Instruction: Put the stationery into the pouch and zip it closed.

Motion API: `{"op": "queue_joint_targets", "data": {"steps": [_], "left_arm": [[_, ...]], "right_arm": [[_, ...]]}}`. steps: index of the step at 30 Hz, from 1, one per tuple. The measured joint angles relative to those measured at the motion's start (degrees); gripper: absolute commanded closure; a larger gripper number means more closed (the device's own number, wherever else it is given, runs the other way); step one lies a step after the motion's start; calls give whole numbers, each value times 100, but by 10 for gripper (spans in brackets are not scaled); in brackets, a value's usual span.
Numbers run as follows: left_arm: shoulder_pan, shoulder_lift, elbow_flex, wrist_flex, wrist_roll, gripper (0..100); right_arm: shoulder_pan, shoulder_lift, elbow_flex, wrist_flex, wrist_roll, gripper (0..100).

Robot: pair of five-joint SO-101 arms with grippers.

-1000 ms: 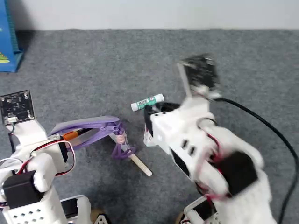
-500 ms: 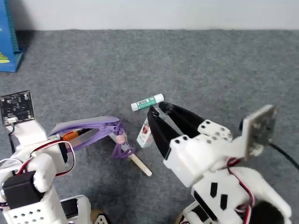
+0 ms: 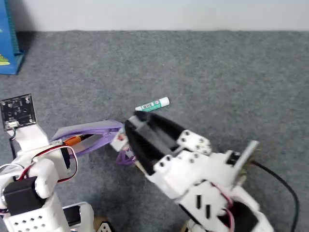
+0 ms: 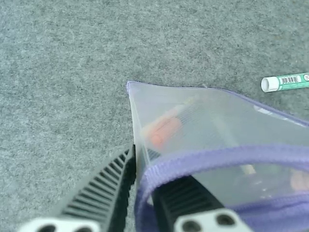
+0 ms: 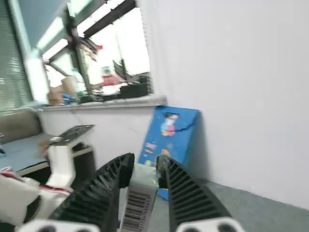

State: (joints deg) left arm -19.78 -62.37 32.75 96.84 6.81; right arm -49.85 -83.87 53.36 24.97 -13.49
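Note:
My left gripper is shut on the edge of a translucent pouch with a purple zip, holding it off the carpet. An orange item lies inside. From above, the pouch hangs in front of the left arm with its mouth facing the right arm. My right gripper hovers at that mouth, shut on a small white box with a barcode. A green and white glue stick lies on the carpet just beyond the right gripper and is also visible past the pouch.
A grey carpet covers the table, with open room at the far side and on the right. A blue box stands at the far left edge against the white wall. The purple zip pull dangles below the pouch mouth.
The right arm has lifted the white box off the carpet and swung left with it to the pouch mouth. It now covers the wooden stick. The left arm and pouch have stayed put.

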Motion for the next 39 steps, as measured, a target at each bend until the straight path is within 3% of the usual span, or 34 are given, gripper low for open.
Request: {"op": "queue_joint_targets", "data": {"steps": [11, 20, 23, 29, 32, 39], "left_arm": [[0, 0, 0, 0, 0, 989], [0, 0, 9, 0, 0, 989], [0, 0, 9, 0, 0, 989], [0, 0, 9, 0, 0, 989], [0, 0, 9, 0, 0, 989], [0, 0, 9, 0, 0, 989]], "right_arm": [[-782, 879, 1626, -3086, 1169, 991], [-800, 2549, 1626, -4369, 1266, 991], [-800, 2963, 1626, -4440, 1547, 975], [-800, 3226, 1626, -4440, 1767, 833], [-800, 3209, 1626, -4343, 1767, 829], [-712, 2743, 1319, -2664, 1600, 828]]}}
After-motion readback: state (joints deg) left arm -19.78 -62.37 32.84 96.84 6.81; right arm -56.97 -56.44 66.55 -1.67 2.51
